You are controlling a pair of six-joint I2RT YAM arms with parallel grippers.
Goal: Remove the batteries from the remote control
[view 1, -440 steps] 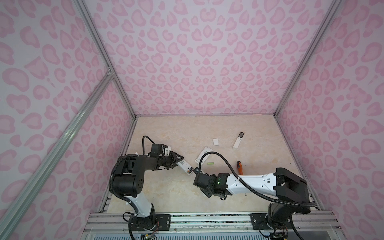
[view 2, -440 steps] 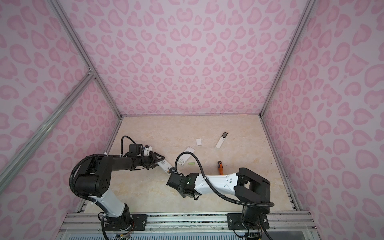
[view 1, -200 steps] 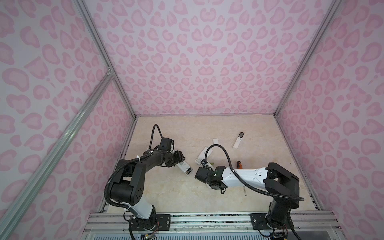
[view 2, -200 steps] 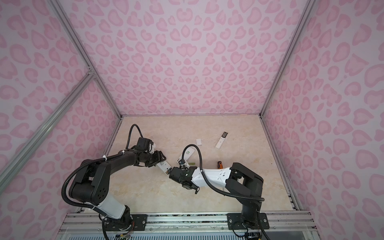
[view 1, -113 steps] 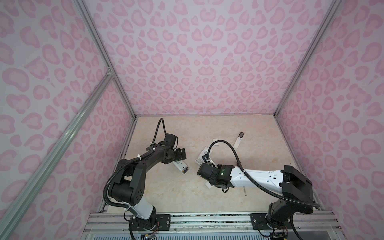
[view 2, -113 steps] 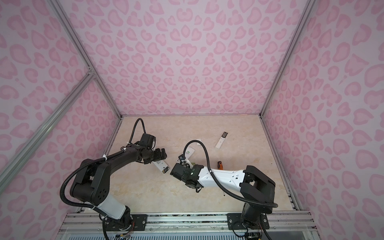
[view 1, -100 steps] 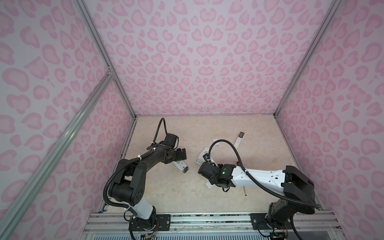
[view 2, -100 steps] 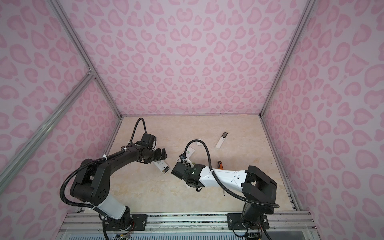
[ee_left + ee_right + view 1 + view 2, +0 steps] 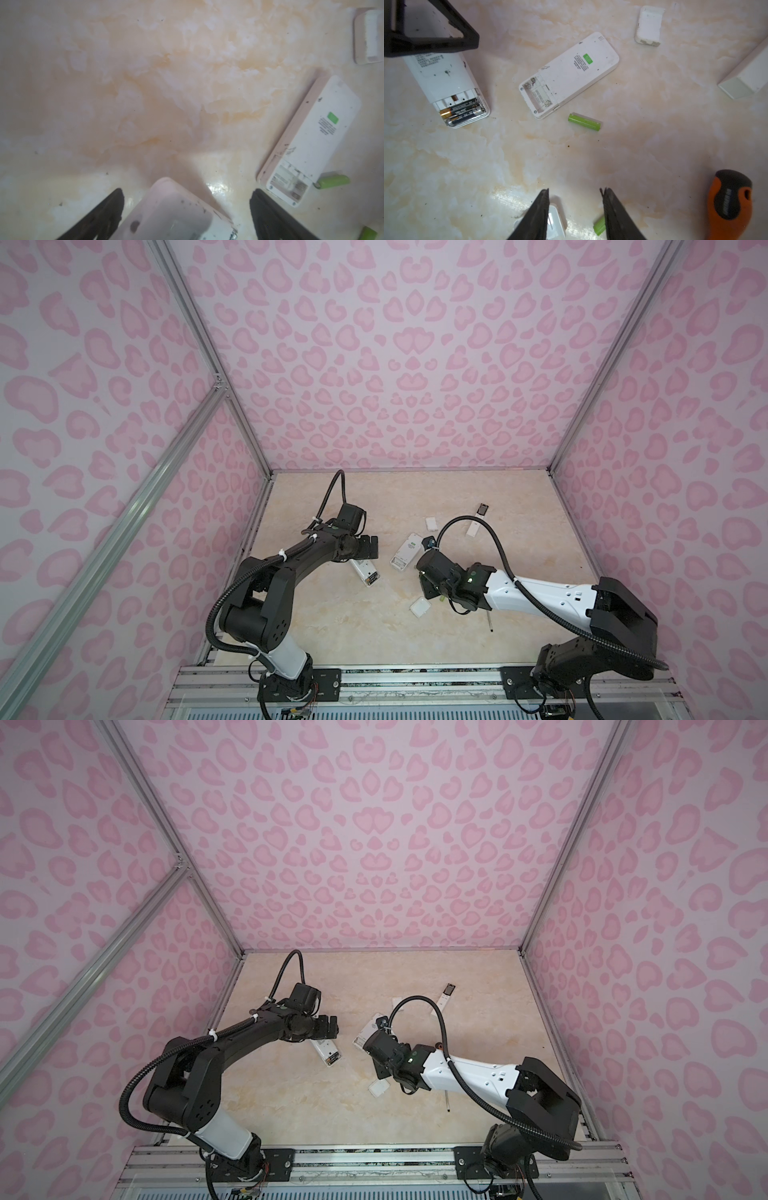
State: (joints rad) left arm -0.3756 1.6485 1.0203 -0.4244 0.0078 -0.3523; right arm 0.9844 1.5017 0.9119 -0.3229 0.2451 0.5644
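Left hand (image 9: 187,191): spread wide, black fingers either side of a white plastic remote control (image 9: 446,79), not clamping it.
Dark batteries (image 9: 462,113): two gold-ended cylinders, side by side in that remote's uncovered compartment.
Second remote (image 9: 571,72): flat, white, green sticker, face down on the marbled beige tabletop (image 9: 654,145); compartment empty.
Right hand (image 9: 575,189): partly open, nothing between its fingers.
Lime-green battery (image 9: 584,122): slim cylinder, loose just beside the second remote's open end.
Second lime-green battery (image 9: 599,226): on the tabletop, partly hidden behind a right finger.
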